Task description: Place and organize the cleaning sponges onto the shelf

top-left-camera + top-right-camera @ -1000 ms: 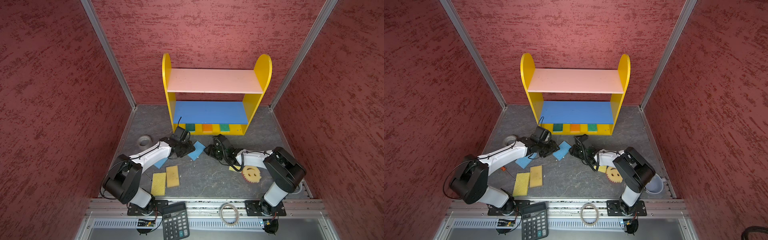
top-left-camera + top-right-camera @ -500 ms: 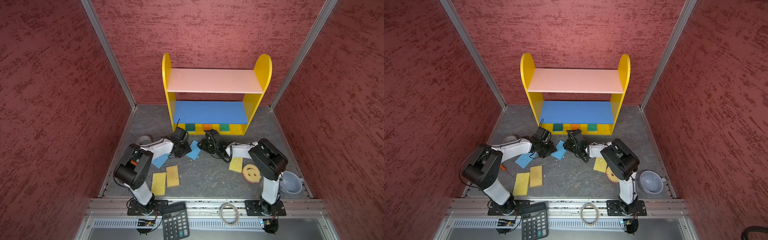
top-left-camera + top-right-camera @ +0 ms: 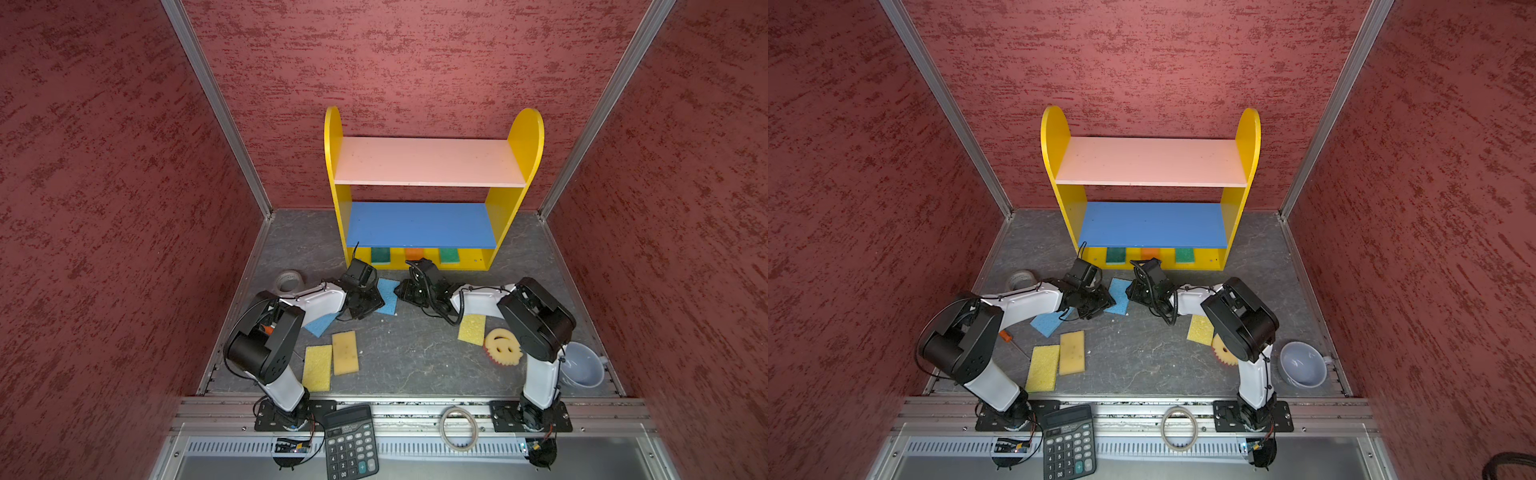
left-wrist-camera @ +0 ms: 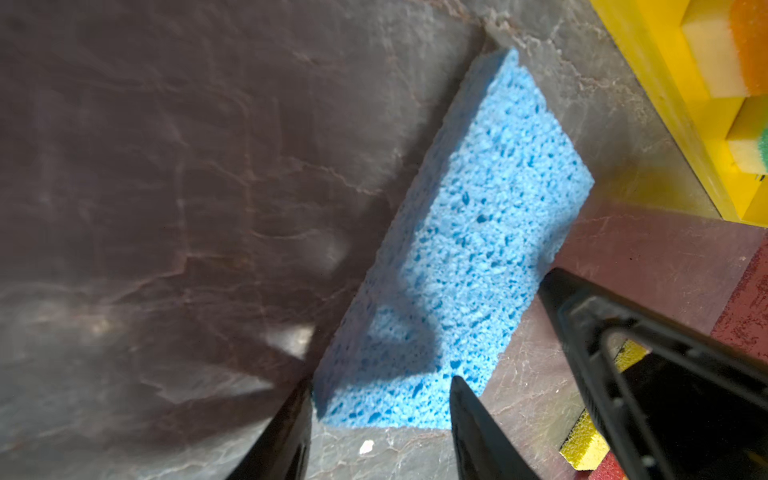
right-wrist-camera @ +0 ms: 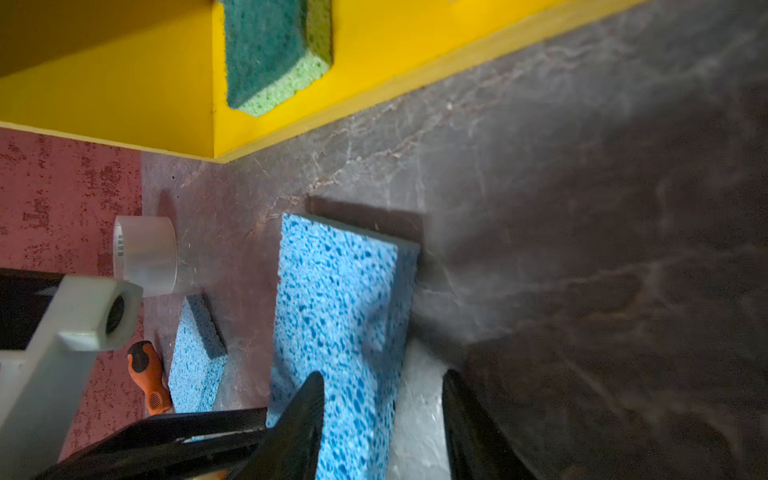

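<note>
The shelf [image 3: 525, 145] has three sponges [image 3: 380, 255] on its bottom board. The right arm [image 3: 482, 297] has swung in across the shelf's front to meet the left arm [image 3: 320, 299]. The blue sponge [image 3: 387, 296] lies flat just before the shelf, between them. The left claw [image 4: 380, 386] has closed on it; the right claw [image 5: 382, 380] stands half open at it, gripping nothing. The right is narrowing.

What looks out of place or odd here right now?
The left gripper and right gripper both crowd one blue sponge, askew in front of the shelf, from opposite ends. A calculator sits on the front rail.
</note>
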`<act>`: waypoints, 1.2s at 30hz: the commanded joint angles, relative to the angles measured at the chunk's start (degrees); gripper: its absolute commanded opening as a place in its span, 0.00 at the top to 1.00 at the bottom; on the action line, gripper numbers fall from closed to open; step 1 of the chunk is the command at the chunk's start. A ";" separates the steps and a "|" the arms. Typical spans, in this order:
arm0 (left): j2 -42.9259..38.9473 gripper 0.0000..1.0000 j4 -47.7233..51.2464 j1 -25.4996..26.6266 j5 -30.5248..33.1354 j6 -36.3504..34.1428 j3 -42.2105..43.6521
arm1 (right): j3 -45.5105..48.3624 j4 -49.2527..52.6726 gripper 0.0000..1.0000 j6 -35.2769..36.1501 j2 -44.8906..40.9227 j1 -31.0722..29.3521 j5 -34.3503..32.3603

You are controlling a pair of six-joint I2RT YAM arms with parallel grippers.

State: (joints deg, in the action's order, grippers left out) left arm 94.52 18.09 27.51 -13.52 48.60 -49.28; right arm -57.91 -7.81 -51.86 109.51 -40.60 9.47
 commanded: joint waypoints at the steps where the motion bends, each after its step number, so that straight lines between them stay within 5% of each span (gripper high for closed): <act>1: 1.05 0.47 -1.55 1.45 -0.57 0.96 0.50 | -0.50 2.27 0.54 1.68 -1.13 -2.56 -2.59; 11: 1.16 0.48 -2.20 5.00 -0.89 2.58 0.48 | -2.04 -0.10 0.66 -0.16 2.37 -4.07 0.34; 16: -2.48 0.48 1.35 4.45 1.12 0.56 -0.18 | 0.59 5.57 0.51 2.32 -3.21 -4.01 -4.53; 23: -12.31 0.45 8.14 1.26 4.51 -2.89 -0.43 | 7.95 19.33 0.46 4.00 -16.88 -3.05 -14.71; 28: -16.88 0.41 9.71 -0.33 6.46 -3.88 0.08 | 10.94 37.14 0.40 3.00 -27.59 -1.37 -29.43; 36: -14.81 0.42 9.02 1.17 5.19 -3.51 -0.29 | 19.40 42.57 0.37 -1.40 -37.41 3.86 -29.20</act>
State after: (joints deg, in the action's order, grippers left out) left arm 78.74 26.41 27.73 -8.69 46.00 -49.28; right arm -40.88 30.30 -50.41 73.84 -37.39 -17.41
